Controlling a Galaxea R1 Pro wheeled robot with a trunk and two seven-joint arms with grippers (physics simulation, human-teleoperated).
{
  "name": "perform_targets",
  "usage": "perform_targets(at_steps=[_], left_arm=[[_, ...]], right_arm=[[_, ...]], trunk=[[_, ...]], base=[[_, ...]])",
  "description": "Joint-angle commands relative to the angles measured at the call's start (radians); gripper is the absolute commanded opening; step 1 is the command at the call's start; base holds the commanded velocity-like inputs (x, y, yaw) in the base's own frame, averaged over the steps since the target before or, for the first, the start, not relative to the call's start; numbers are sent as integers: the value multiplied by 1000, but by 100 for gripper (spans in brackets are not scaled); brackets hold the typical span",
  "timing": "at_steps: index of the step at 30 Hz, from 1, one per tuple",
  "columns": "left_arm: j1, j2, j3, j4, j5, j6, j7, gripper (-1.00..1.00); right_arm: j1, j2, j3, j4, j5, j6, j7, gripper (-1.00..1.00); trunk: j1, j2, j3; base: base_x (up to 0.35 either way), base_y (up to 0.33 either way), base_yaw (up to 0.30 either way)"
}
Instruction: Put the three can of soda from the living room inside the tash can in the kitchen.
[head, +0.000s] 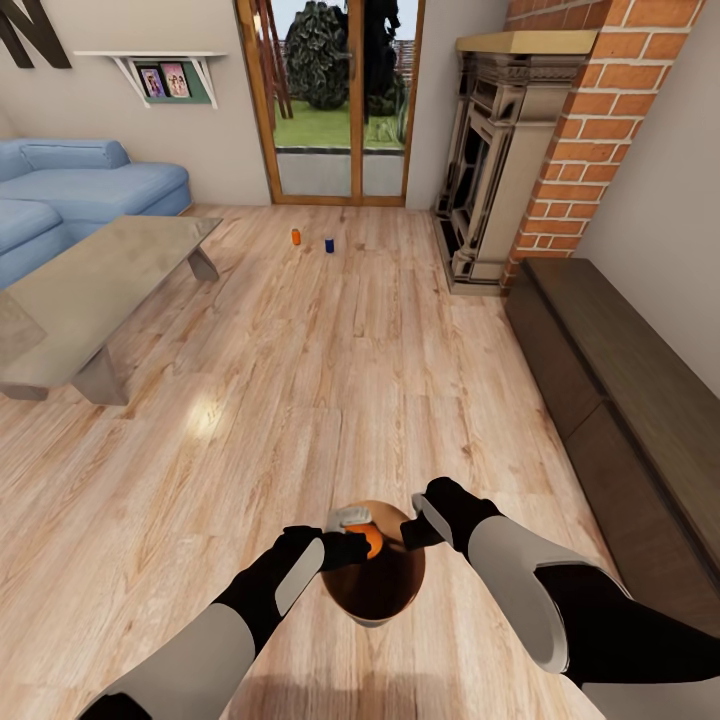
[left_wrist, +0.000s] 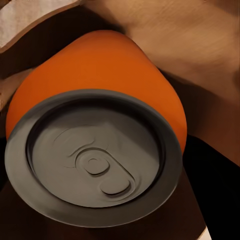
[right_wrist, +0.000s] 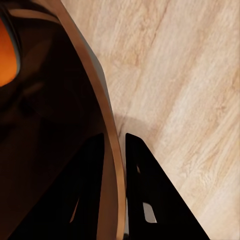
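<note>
You're at the first drop: left gripper (head: 345, 548) is closed on an orange soda can (head: 371, 540) over the trash can (head: 375, 578) mouth. Right gripper (head: 412, 530) pinches the bin's rim. Next, I'd release; can isn't resting inside yet. Orange can (head: 296, 237) and blue can (head: 328, 244) stand on the floor near the glass doors (head: 345, 100).

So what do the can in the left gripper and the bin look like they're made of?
The orange can looks like painted metal: smooth matte orange body, dull grey top with a pressed pull tab. The bin looks like polished metal: glossy dark brown inside, thin coppery rim; its true material is unclear.
</note>
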Motion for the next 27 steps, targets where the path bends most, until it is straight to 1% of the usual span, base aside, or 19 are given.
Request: perform_targets(at_steps=[1, 3, 4, 27], left_arm=[[0, 0, 0, 61, -15, 1, 7, -100], [1, 0, 0, 61, -15, 0, 7, -100], [1, 0, 0, 62, -15, 0, 7, 100], [5, 0, -6, 59, -16, 1, -3, 100]], right_arm=[[-1, 0, -30, 0, -49, 1, 8, -100], [-1, 0, -30, 0, -49, 2, 8, -100], [-1, 0, -30, 0, -49, 3, 8, -100], [-2, 0, -30, -5, -49, 4, 8, -100]], trunk=[[0, 0, 0], [0, 0, 0], [0, 0, 0], [0, 0, 0]], base=[[0, 0, 0], [0, 0, 0], [0, 0, 0], [0, 0, 0]])
